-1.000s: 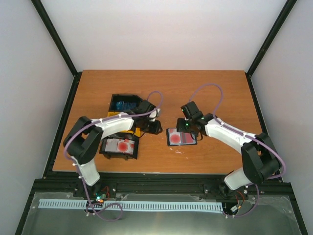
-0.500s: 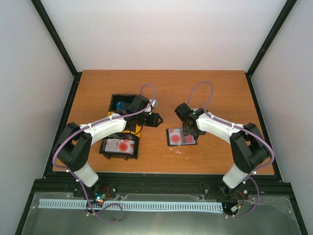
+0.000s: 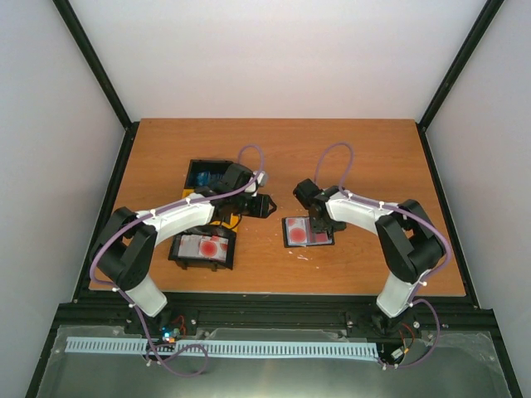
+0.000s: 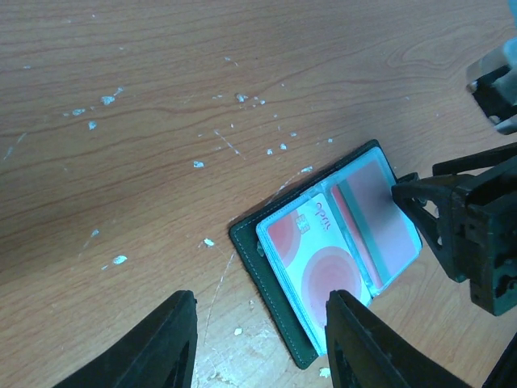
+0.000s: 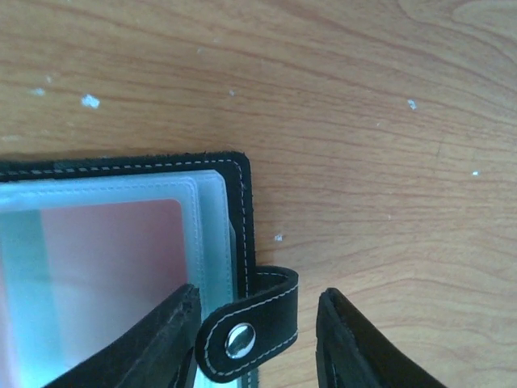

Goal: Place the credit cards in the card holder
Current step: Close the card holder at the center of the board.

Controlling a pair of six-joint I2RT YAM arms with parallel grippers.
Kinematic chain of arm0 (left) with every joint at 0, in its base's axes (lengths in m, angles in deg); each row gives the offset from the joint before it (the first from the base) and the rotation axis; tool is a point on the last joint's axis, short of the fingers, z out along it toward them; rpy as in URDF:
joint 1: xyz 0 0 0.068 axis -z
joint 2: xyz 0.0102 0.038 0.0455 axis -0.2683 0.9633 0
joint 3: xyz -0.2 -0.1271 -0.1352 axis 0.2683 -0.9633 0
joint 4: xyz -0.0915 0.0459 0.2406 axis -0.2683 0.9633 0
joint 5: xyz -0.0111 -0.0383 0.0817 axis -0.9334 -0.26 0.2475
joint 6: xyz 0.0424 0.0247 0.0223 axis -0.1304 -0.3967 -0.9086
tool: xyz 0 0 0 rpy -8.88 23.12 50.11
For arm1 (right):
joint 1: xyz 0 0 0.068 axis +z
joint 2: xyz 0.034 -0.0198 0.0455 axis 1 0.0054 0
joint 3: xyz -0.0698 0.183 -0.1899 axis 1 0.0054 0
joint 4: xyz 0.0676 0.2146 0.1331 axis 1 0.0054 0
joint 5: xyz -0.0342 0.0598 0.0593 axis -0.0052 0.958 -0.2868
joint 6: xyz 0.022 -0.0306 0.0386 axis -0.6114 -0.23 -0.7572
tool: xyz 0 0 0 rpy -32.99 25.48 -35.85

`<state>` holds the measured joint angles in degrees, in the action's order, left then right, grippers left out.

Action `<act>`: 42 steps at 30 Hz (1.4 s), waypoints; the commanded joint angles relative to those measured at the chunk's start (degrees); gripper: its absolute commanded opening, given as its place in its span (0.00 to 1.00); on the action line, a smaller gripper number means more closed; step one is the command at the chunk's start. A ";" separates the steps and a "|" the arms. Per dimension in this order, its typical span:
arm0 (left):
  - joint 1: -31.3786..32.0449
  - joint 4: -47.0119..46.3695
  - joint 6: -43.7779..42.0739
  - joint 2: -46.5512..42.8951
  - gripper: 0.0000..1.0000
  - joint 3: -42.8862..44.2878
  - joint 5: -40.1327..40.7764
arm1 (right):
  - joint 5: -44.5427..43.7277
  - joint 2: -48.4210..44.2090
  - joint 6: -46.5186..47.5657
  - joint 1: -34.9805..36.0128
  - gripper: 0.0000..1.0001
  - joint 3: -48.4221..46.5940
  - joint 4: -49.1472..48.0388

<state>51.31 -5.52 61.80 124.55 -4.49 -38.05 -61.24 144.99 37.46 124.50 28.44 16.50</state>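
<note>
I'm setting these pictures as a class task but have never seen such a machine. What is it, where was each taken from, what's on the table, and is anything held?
Two robot arms are bolted at the near edge of a wooden table. One picture looks down from above and behind them. The other two come from a camera on each wrist, so the dark prongs at the bottom belong to that arm itself. Mid-table lies an open black card holder with red-blotched cards in clear sleeves. Left of it stand two open bins: the near bin holds more blotched cards, the far bin blue ones. The left gripper is open and empty. The right gripper is open too, straddling the holder's snap tab.
</note>
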 commanded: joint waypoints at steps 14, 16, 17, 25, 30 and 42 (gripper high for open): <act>-0.24 -2.79 1.17 -0.44 0.47 -1.16 -1.26 | 0.13 -5.09 -0.30 0.35 0.03 -1.44 1.74; -0.24 -2.87 1.44 -0.26 0.47 -1.57 -1.36 | 2.44 -7.24 -0.80 0.34 0.03 -2.25 2.67; -0.24 -2.87 1.51 -0.24 0.47 -1.77 -1.25 | 3.76 -8.40 -1.05 0.34 0.03 -2.59 2.90; -0.24 -1.45 2.76 -0.24 0.49 -2.53 2.56 | 18.11 -13.48 -2.71 0.35 0.03 -4.83 1.77; -0.25 -1.47 4.06 -1.51 0.51 -4.02 4.15 | 28.10 -13.49 -5.31 0.28 0.03 -4.73 -3.73; -0.33 -4.25 4.95 -4.29 0.59 -8.18 0.87 | 43.31 -9.73 -6.33 0.17 0.03 0.59 -17.13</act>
<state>51.29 -6.89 65.82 122.28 -12.10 -35.45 -23.71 133.10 31.49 124.50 27.52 4.39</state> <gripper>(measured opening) 0.585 0.033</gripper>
